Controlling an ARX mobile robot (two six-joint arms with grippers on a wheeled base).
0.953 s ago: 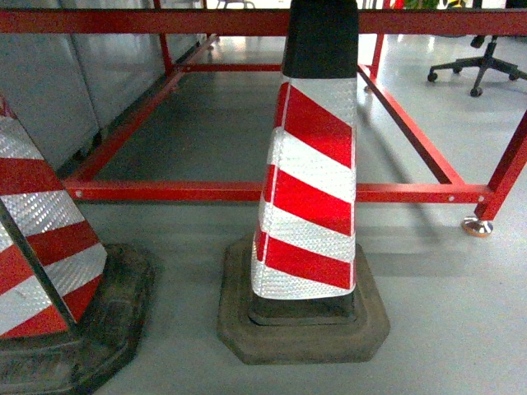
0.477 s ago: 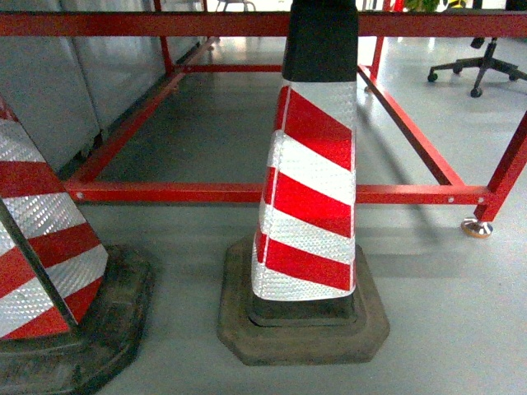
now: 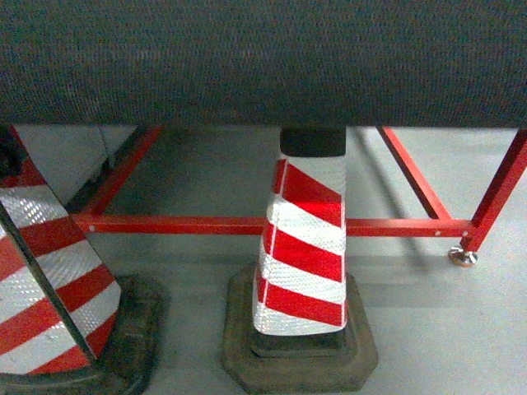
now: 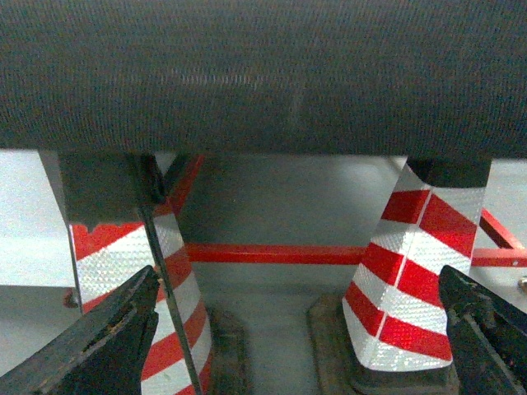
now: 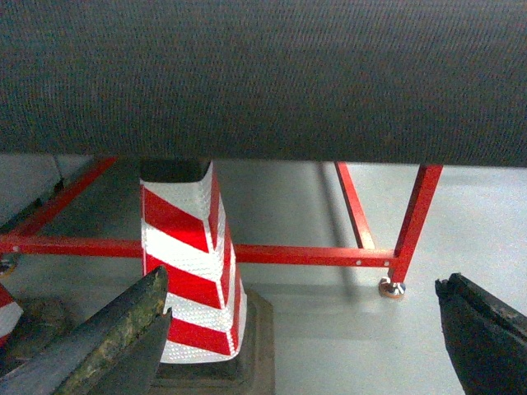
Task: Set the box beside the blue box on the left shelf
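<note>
Since a moment ago, a broad dark textured band [image 3: 263, 58] has come to fill the whole top of the head view, hiding the red top rail and the office chair that showed there before, and the cones sit lower and a little smaller in the picture. What that band is I cannot say for sure; it looks like a dark, finely woven surface very near the lens, and it covers the upper part of both wrist views too.

Below it stands the red steel frame [image 3: 206, 224], its crossbar running level behind the cones and its right leg ending in a round foot [image 3: 463, 257] on the grey floor [image 3: 445, 329]. A red-and-white striped traffic cone [image 3: 303, 247] stands upright in the middle on its dark rubber base, in front of the crossbar. A second cone [image 3: 49, 288] stands at the left edge, partly cut off.

The left gripper [image 4: 300, 329] has its jaws spread wide, one tip at each lower corner of its view. The right gripper [image 5: 305, 329] is spread the same way, holding nothing.

Neither the box nor the left shelf is in sight. No writing or label can be read anywhere.
</note>
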